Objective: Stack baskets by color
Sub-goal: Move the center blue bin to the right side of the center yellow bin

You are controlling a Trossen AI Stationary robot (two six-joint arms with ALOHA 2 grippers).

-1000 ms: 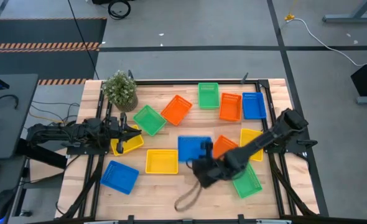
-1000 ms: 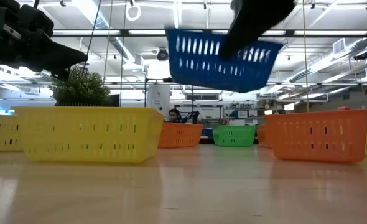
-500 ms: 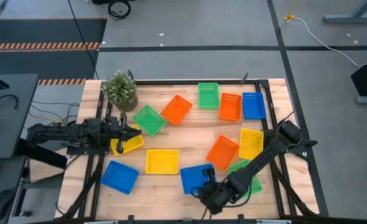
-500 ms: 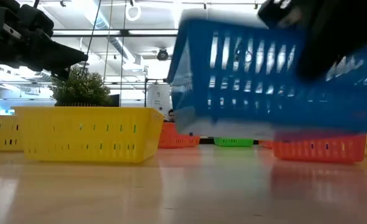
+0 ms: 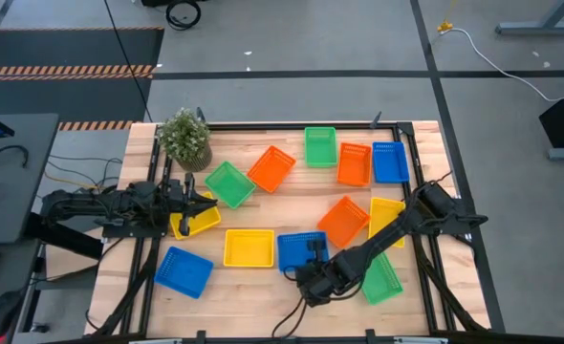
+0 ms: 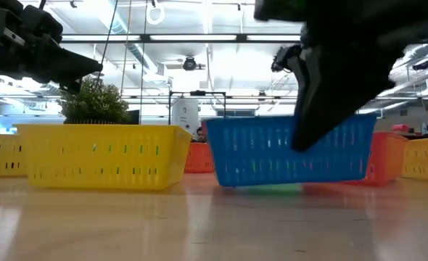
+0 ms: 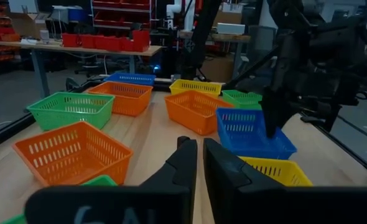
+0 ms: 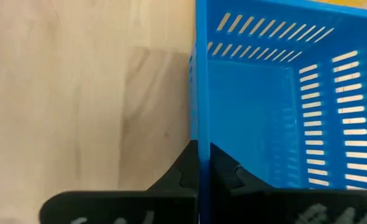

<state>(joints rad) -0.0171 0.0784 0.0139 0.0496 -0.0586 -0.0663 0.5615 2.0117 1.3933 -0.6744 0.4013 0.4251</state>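
Right tool (image 5: 308,272) low, fingers pinched together, left tool (image 5: 198,201) waiting, nearly closed

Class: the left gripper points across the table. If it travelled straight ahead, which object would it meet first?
Probably the orange basket beside the blue one held by the right gripper; the left gripper points roughly at it, though depth is uncertain.

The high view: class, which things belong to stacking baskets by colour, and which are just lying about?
Job: blue baskets, yellow baskets, green baskets, orange baskets, right end effector pinching a blue basket's rim.
Lying about: potted plant, white cable on the floor.
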